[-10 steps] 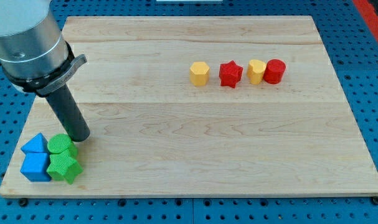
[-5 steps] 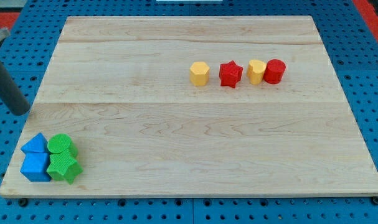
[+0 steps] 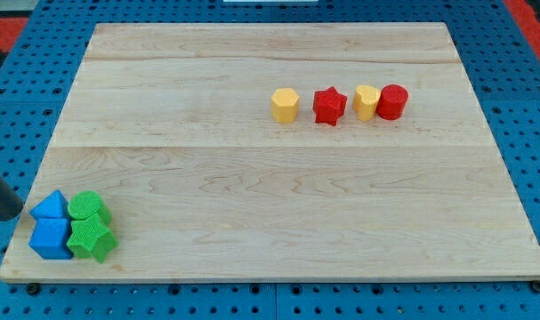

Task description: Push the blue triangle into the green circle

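Note:
The blue triangle (image 3: 50,206) lies near the board's bottom left corner, touching the green circle (image 3: 88,205) on its right. A blue cube (image 3: 50,238) sits just below the triangle and a green star (image 3: 92,240) just below the circle; all four are packed together. My tip (image 3: 12,216) is at the view's left edge, off the board's left side, a short way left of the blue triangle and not touching it. Only the rod's lower end shows.
A row stands at the upper right of the wooden board (image 3: 278,178): a yellow hexagon (image 3: 286,104), a red star (image 3: 329,106), a yellow heart-like block (image 3: 366,101) and a red circle (image 3: 393,101), the last two touching.
The rod has left the spot above the green circle, swung out past the board's left edge, then come down to beside the blue triangle. No block has moved.

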Controlling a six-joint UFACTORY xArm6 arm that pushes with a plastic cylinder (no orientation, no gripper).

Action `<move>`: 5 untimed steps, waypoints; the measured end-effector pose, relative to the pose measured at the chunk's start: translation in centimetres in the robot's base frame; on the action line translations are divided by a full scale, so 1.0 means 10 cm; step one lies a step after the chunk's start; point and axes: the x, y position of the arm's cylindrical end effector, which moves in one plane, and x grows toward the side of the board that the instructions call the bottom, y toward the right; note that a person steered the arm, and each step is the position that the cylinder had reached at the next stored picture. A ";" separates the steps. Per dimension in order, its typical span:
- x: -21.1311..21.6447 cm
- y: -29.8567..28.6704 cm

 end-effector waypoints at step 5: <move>-0.04 0.43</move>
